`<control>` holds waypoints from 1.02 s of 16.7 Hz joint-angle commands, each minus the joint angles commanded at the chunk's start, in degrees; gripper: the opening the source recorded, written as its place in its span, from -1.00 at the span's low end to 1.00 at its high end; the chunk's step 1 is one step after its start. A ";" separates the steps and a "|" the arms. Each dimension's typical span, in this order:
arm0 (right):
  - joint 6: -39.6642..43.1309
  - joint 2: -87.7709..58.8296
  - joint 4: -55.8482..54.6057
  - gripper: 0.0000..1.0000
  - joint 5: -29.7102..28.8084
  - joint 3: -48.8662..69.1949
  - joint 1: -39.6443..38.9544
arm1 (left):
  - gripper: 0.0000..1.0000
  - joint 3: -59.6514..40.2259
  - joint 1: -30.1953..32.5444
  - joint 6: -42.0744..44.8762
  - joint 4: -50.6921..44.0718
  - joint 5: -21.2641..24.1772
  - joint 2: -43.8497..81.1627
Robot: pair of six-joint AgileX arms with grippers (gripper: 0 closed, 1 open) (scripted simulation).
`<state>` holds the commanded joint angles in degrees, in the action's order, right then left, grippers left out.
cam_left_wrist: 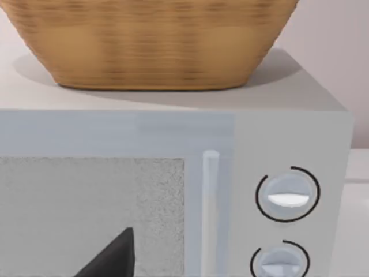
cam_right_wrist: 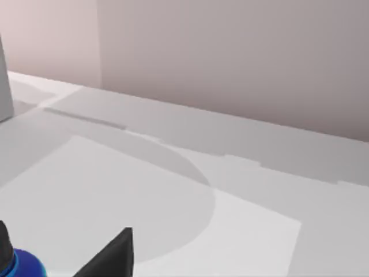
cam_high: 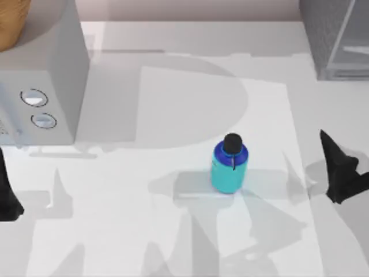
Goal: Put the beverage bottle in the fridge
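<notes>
The beverage bottle (cam_high: 229, 166) stands on the white table a little right of centre, with a turquoise body, dark blue shoulder and black cap. My right gripper (cam_high: 339, 171) hovers near the table's right edge, well to the right of the bottle and apart from it. The right wrist view catches the bottle's blue shoulder (cam_right_wrist: 22, 266) at its edge. The fridge (cam_high: 337, 36), dark grey and speckled with a paler glassy panel, sits at the back right corner. My left gripper (cam_high: 7, 199) is parked at the far left edge.
A light grey box with two round dials (cam_high: 41, 86) stands at the back left, with a woven basket (cam_high: 10, 23) on top. The left wrist view faces this box (cam_left_wrist: 288, 196) and the basket (cam_left_wrist: 150, 40). Bare tabletop lies between bottle and fridge.
</notes>
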<state>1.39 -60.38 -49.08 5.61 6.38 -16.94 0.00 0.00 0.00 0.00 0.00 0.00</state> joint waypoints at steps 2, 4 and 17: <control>0.06 -11.06 -8.79 1.00 1.05 1.24 -3.04 | 1.00 0.00 0.00 0.00 0.00 0.00 0.00; 0.11 -21.77 -17.18 1.00 2.03 2.41 -5.94 | 1.00 0.00 0.00 0.00 0.00 0.00 0.00; 0.26 -56.97 -44.31 1.00 5.17 6.11 -15.28 | 1.00 0.00 0.00 0.00 0.00 0.00 0.00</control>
<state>1.65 -117.36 -93.39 10.78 12.49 -32.22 0.00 0.00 0.00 0.00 0.00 0.00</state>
